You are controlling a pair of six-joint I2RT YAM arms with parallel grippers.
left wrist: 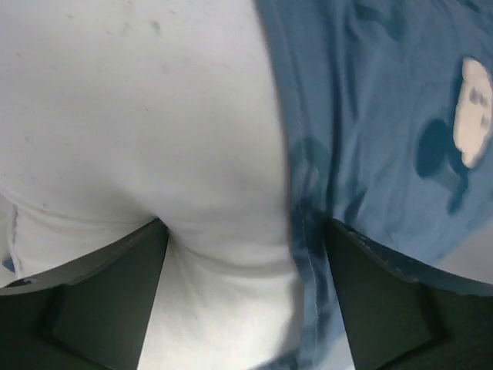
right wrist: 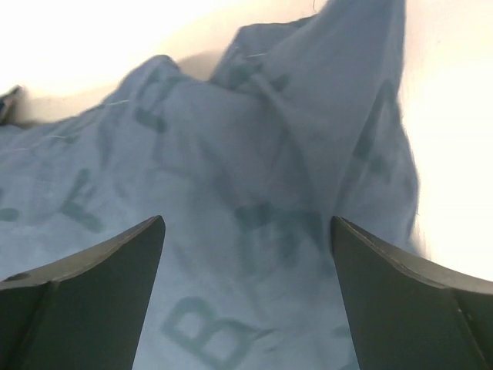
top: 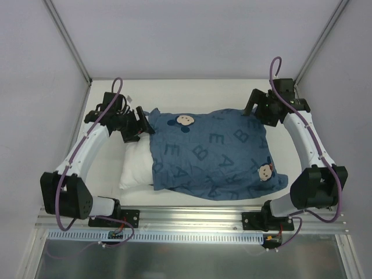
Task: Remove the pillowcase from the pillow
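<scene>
Pillow (top: 136,165) lay left-to-right, its white end poking out of the pillowcase (top: 215,151) on the left. Left claw (top: 144,122), jaws apart, straddled that hem. Right claw (top: 254,109) gaped wide over the far-right corner.

Blue pillowcase (top: 215,154) over most of white pillow (top: 136,165), left end bare

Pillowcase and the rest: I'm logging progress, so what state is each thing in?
Pillowcase, on the pillow, covering all but its left end.
Pillow, left end bare, rest covered.
Left gripper, open, astride the pillowcase hem.
Right gripper, open, over the pillowcase.
</scene>
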